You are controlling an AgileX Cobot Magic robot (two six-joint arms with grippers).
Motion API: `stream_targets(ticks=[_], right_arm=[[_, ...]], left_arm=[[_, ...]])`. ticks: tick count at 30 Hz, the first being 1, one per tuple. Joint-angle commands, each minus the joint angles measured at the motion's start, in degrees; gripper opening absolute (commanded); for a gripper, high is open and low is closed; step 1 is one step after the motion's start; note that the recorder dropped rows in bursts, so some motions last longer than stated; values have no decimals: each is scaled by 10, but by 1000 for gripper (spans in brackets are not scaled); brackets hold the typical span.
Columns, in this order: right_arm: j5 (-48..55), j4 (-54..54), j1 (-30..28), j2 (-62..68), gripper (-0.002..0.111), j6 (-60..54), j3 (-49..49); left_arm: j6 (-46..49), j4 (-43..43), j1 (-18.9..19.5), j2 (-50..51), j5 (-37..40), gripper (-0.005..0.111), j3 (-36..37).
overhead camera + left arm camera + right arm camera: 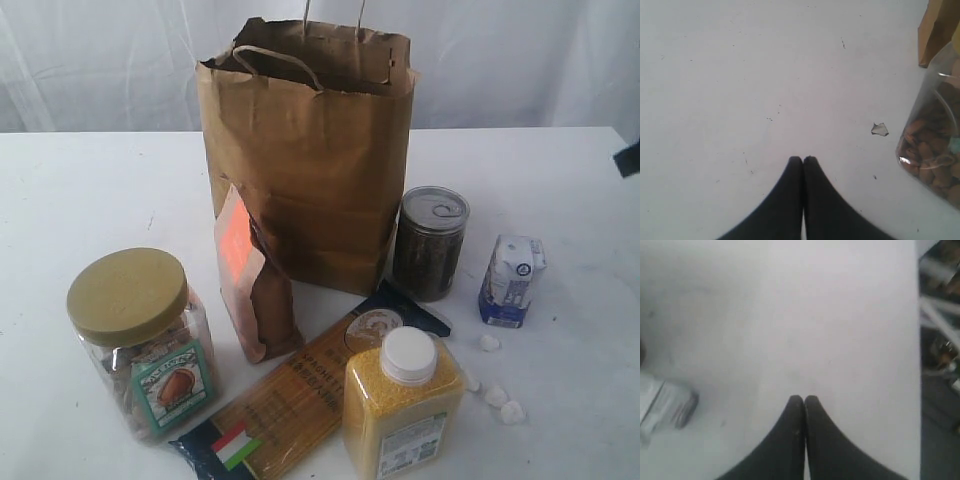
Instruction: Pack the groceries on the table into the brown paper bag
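The brown paper bag (310, 160) stands open and upright at the back middle of the table (80, 200). The groceries stand in front of it: a gold-lidded jar (140, 340), a brown pouch (255, 285) leaning on the bag, a dark tin (430, 243), a white-blue carton (511, 280), a spaghetti pack (300, 395), a yellow-grain bottle (402, 405) and small white lumps (497, 395). My left gripper (803, 159) is shut and empty over bare table, with the jar (932, 155) off to one side. My right gripper (804, 398) is shut and empty; the blurred carton (665, 407) is apart from it.
A small scrap (880, 129) lies on the table near the jar. The table edge (917, 340) runs close to the right gripper, with dark clutter beyond it. A dark arm part (628, 158) shows at the right border of the exterior view.
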Motion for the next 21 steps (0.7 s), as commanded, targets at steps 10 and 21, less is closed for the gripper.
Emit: stream_targets(ticks=[10, 21], right_arm=[[146, 266, 155, -126, 0, -340, -2], [236, 264, 332, -52, 4, -591, -2]], left_arm=[[-1, -4, 1, -2, 1, 0, 2], [-1, -4, 1, -2, 1, 0, 2]])
